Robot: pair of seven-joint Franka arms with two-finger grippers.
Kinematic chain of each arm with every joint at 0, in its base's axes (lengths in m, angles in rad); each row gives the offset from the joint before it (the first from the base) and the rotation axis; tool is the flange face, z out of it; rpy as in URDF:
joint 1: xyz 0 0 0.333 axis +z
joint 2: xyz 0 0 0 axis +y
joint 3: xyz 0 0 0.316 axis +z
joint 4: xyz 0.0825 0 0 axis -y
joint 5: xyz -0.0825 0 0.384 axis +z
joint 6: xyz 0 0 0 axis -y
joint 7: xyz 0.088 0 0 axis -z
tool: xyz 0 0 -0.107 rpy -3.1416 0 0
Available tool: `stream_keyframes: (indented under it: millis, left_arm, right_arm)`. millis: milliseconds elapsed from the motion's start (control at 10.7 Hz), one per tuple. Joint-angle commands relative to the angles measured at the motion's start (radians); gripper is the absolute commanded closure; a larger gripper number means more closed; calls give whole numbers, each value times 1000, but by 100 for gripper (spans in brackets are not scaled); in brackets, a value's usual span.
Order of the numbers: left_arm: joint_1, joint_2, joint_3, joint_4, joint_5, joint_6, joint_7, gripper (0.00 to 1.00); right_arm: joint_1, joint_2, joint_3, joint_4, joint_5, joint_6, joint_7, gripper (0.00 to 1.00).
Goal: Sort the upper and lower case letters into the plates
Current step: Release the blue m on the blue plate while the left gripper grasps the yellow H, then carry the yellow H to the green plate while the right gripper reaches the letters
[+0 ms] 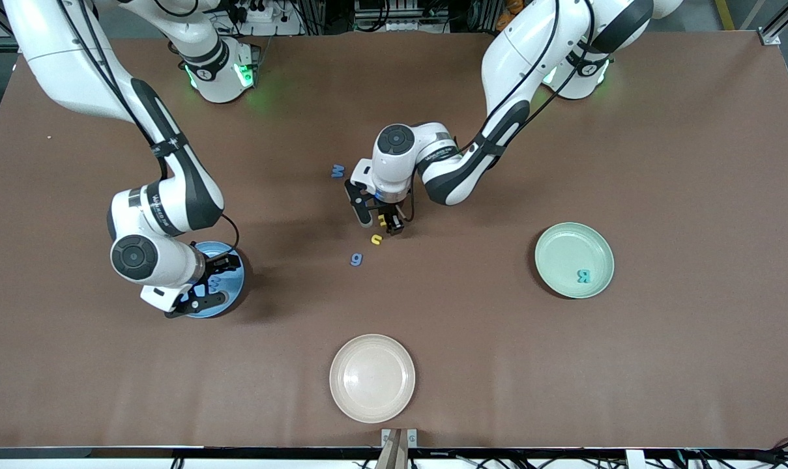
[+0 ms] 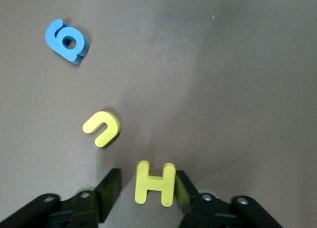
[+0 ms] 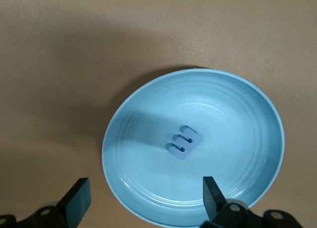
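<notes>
- The left gripper [image 1: 389, 223] is down at the middle of the bench [image 1: 661, 365], its fingers [image 2: 110, 188] on either side of a yellow H [image 2: 154, 183]. One finger is against the H's edge; a narrow gap shows at the other, so they have not yet closed on it.
- In the left wrist view the H lies flat, its two long strokes running along the fingers' length and its crossbar spanning from finger to finger.
- A yellow u-shaped letter [image 1: 376, 240] lies flat just beside the H, nearer the front camera, its open end turned sideways to a blue g-shaped letter [image 1: 356, 259] that lies nearer the camera again.
- A blue M [image 1: 337, 171] lies flat on the bench farther from the camera than the left gripper, toward the right arm's end.
- The right gripper [image 1: 212, 281] hangs over the blue plate [image 1: 232, 286] with its fingers [image 3: 79, 198] wide apart and nothing between them.
- A small blue m [image 3: 183, 142] lies flat near the centre of that plate.
- The mint green plate [image 1: 550, 260] sits toward the left arm's end, with a teal R [image 1: 583, 276] flat inside it.
- A cream plate [image 1: 372, 378] stands nearest the front camera.
</notes>
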Motion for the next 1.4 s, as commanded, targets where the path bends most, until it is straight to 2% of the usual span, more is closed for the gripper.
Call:
stream_keyframes:
  millis: [0, 279, 559, 745, 838, 931, 1024, 1211, 1304]
  left_arm:
    - [7, 4, -1, 1, 8, 4, 15, 99]
    - [46, -41, -15, 7, -25, -89, 15, 100]
    - [110, -146, -15, 12, -134, -237, 31, 100]
    - [218, -226, -13, 14, -258, -330, 108, 100]
    - [316, -254, -15, 14, -289, -387, 183, 100]
    - [410, -272, -13, 14, -301, -422, 264, 100]
    - [481, -286, -10, 14, -296, -455, 294, 100]
    - [610, -276, -12, 11, -300, -501, 329, 100]
    - [622, -271, -6, 4, -302, -525, 317, 100]
  right_arm:
    - [17, -7, 8, -2, 17, -11, 11, 0]
    - [25, -11, 15, 0, 17, -35, 25, 0]
    - [36, -14, 33, 0, 23, -51, 13, 0]
    - [34, -17, 153, 18, 24, -98, 28, 0]
    - [39, -14, 183, 30, 47, -100, 36, 0]
    - [50, -14, 209, 33, 113, -100, 39, 0]
    - [89, -13, 212, 38, 171, -98, 39, 0]
    - [189, -7, 211, 39, 188, -86, 126, 0]
    - [235, 9, 211, 46, 191, -79, 168, 0]
